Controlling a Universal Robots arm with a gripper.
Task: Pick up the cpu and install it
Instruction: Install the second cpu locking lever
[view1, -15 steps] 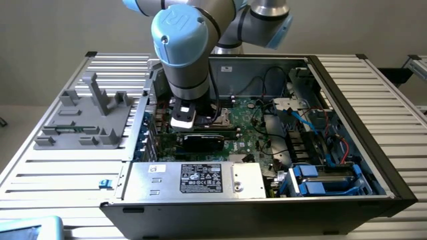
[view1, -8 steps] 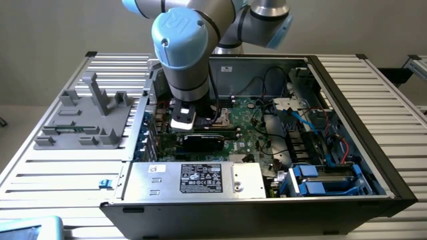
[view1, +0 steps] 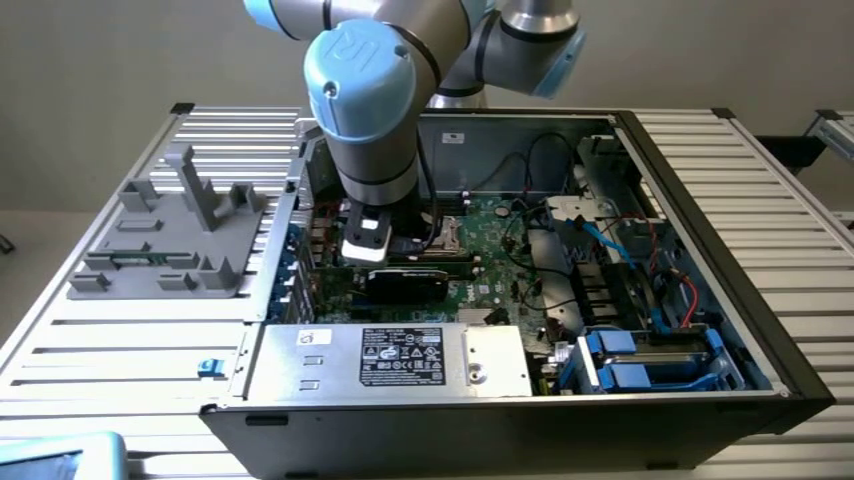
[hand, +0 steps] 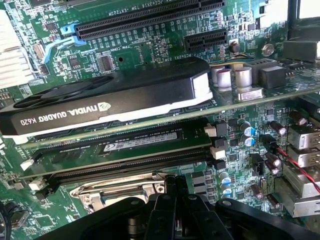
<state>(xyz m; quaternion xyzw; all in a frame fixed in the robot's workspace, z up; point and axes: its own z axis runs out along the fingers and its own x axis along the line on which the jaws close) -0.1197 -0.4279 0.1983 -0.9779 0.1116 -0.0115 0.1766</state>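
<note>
Exterior view, left to right: one grey fixture (view1: 167, 235) on the counter (view1: 120, 350); one hand (view1: 368, 245), clenched, inside one computer case (view1: 721, 250). Wrist view: hand (hand: 172, 187) just over one metal-framed socket (hand: 120, 190); we cannot make out the cpu; one graphics card (hand: 115, 97) lies beside.

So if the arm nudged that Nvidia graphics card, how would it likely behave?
The graphics card would probably stay stiff: a rigid black shroud over a green board. It likely wouldn't slide, since it stands on edge in the motherboard. Its thin board edge looks fragile under sideways force.
</note>
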